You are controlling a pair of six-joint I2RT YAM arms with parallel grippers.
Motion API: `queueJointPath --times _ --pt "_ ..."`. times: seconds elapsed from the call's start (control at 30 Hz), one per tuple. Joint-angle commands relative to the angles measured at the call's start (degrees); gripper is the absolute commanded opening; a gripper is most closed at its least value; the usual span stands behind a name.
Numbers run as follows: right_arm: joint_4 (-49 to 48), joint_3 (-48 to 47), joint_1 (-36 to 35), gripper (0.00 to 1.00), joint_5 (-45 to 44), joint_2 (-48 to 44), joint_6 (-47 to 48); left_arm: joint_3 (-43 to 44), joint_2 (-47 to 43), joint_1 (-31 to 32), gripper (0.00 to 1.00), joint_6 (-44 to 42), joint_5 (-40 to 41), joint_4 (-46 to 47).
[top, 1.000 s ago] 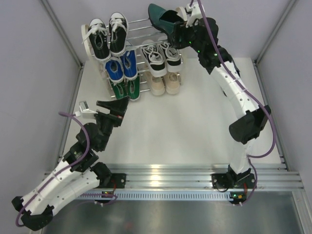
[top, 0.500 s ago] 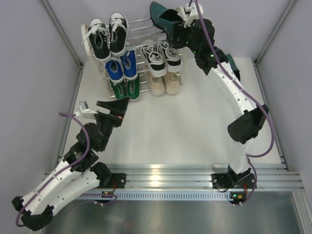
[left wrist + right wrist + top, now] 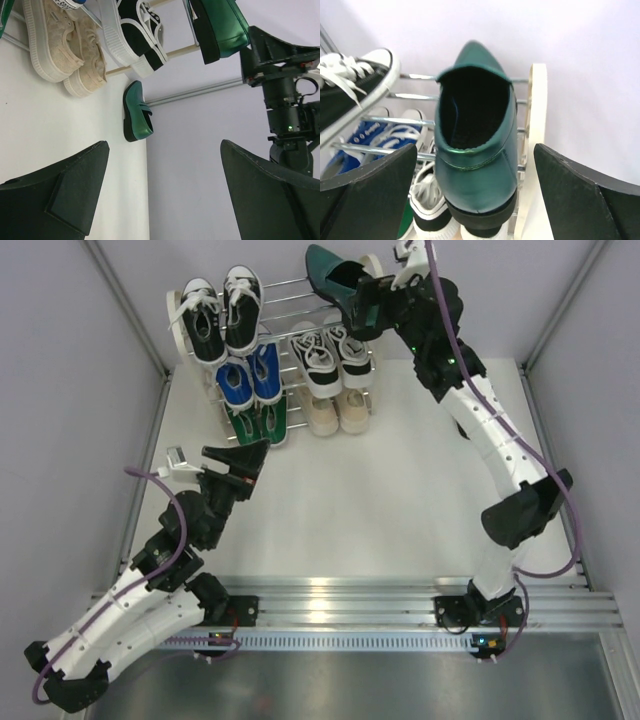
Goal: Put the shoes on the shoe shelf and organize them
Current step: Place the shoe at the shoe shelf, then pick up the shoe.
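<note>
Since a second ago the right gripper (image 3: pixel 362 302) has let go of the dark green dress shoe (image 3: pixel 328 272) and risen a little. The shoe has stayed in place.

From above, this shoe lies on the top rods of the shoe shelf (image 3: pixel 285 285), at 12 o'clock of the table (image 3: pixel 400 500), with its toe toward 11 o'clock. The shelf also carries black-and-white sneakers (image 3: pixel 215 315), a blue pair (image 3: pixel 250 380), a green pair (image 3: pixel 258 422), a second black-and-white pair (image 3: pixel 328 352) and a beige pair (image 3: pixel 338 410). The left gripper (image 3: pixel 238 462) hangs at 8 o'clock, wide open and empty, with bare table on its 3 o'clock side.

Only the left wrist view shows the second dress shoe (image 3: pixel 137 111). It sits on the table at the foot of the wall (image 3: pixel 200 175), apart from the shelf.

The right wrist view shows the glossy shoe from its heel, just beside the cream side panel (image 3: pixel 536 125). The two fingers stand wide on both sides without touching it.
</note>
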State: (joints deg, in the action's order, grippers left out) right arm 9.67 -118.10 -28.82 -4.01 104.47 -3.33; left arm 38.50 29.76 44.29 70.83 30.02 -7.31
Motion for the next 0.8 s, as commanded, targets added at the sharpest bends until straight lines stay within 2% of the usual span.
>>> queueJointPath --times 0.0,0.13,0.2,0.3,0.37,0.4,0.43,0.5,0.57,0.63,0.77 --pt "-5.28 0.77 -0.98 0.99 0.15 -5.94 0.7 1.84 0.3 0.18 0.98 -0.42 -1.72 1.6" --pt "-5.19 3.05 -0.72 0.99 1.98 -10.23 1.48 2.02 0.21 0.09 0.98 -1.13 -2.68 1.51" --pt "-3.45 4.02 0.16 0.99 7.4 -12.43 2.8 2.8 0.21 0.09 0.98 -1.92 -3.12 0.2" --pt "0.25 6.21 1.92 0.99 10.23 -17.7 6.93 4.03 0.3 0.09 0.98 -2.97 -3.21 -4.81" --pt "2.53 9.01 6.65 1.0 18.81 -21.14 5.8 4.48 0.21 0.09 0.98 -3.06 -3.04 -7.53" --pt "3.42 10.42 9.63 0.99 29.04 -22.19 4.4 4.39 0.3 0.09 0.98 -2.98 -3.13 -9.54" --pt "3.34 14.96 16.18 0.99 34.02 -24.29 0.56 4.22 0.3 0.09 0.98 -2.89 -3.21 -10.26" --pt "5.17 18.77 22.63 1.0 43.25 -25.53 -0.27 2.99 0.3 0.09 0.98 -2.63 -4.0 -10.97" --pt "14.64 21.86 29.24 0.99 45.48 -25.54 2.7 1.41 1.0 0.18 0.98 -0.79 -4.7 -11.76" --pt "24.89 23.87 35.29 0.99 44.1 -24.14 8.68 0.53 1.79 0.09 0.98 -0.69 -5.85 -11.67" --pt "31.62 28.01 42.69 0.99 37.69 -20.54 15.01 -0.97 5.3 0.18 0.98 -0.78 -8.83 -11.67"
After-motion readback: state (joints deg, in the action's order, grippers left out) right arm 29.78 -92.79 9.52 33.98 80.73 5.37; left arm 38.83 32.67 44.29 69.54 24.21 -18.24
